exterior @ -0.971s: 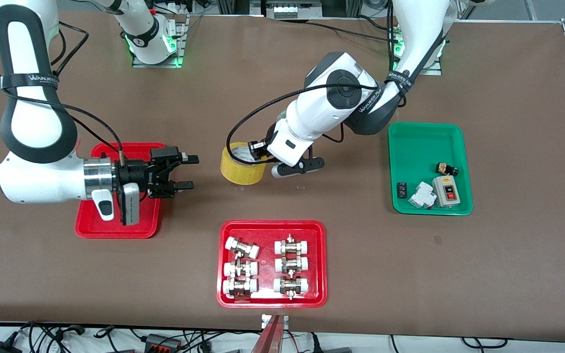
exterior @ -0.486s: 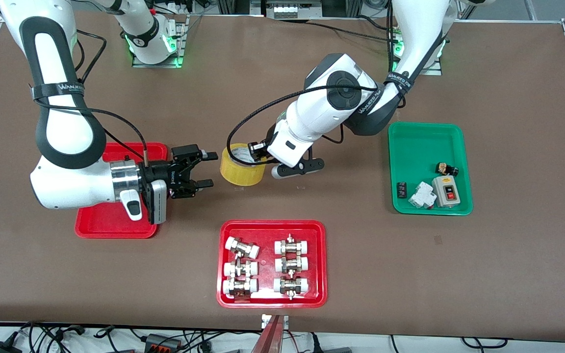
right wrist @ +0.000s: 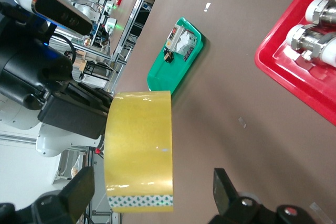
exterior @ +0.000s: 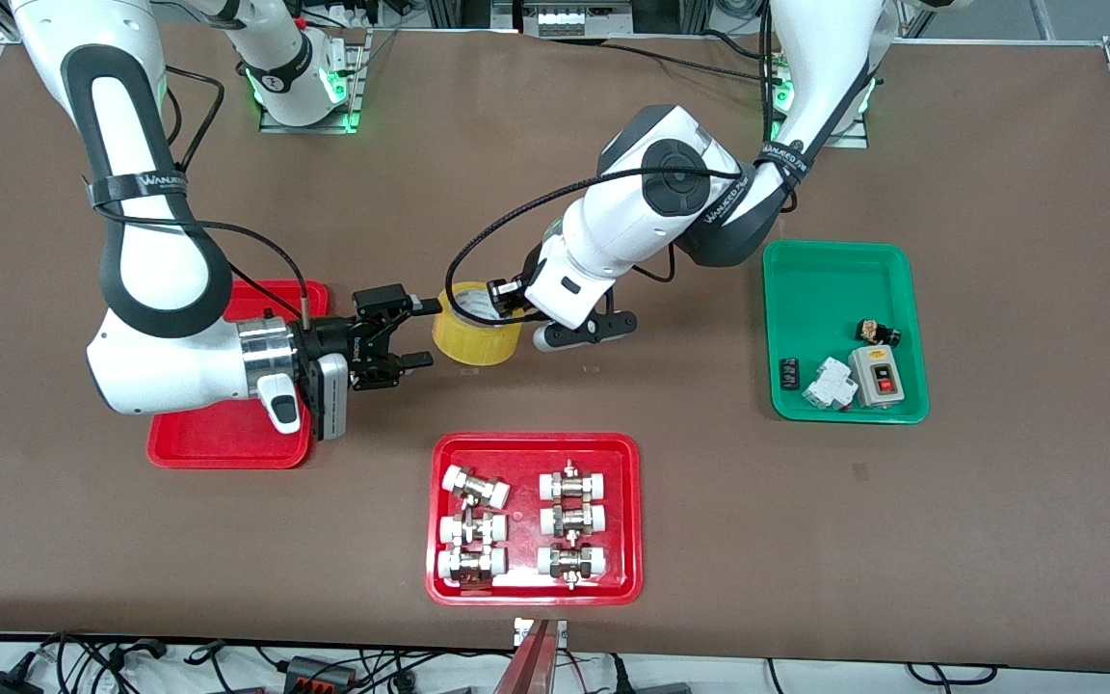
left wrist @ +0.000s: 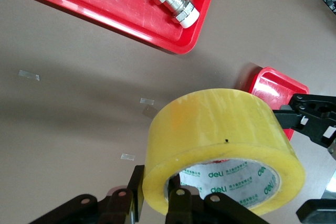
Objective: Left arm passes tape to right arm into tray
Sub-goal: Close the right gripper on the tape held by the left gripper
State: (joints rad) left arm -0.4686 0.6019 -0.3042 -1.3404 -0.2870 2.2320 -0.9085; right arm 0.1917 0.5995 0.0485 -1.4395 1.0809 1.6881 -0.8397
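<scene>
1. The left end effector [exterior: 502, 297] was clamped shut on the tape [exterior: 476, 334], gripping through the wall of the roll, one finger inside the pale core and the other outside, and held it up over the bare worktop [exterior: 555, 173] near the middle.
2. From the left wrist view, the tape [left wrist: 223, 148] sat right at that end effector's fingers [left wrist: 181, 203], a wide yellow roll with green printing on the inside of its core.
3. The right end effector [exterior: 423, 333] hung level just beside the tape, on the side toward the right arm's end of the worktop. Its jaws stood wide open, one fingertip at the roll's upper edge and one at its lower edge. I could not tell whether they touched it.
4. In the right wrist view the tape [right wrist: 139, 150] stood between the two open fingers [right wrist: 226, 184], edge on.
5. The tray [exterior: 227, 439] lay under the right arm's wrist, well back from its fingertips, with nothing in the part I could see.
6. A red tray of fittings [exterior: 534, 519] lay nearer the front camera than both end effectors.
7. A green tray [exterior: 839, 280] with small electrical parts lay toward the left arm's end, well apart from the left end effector.
</scene>
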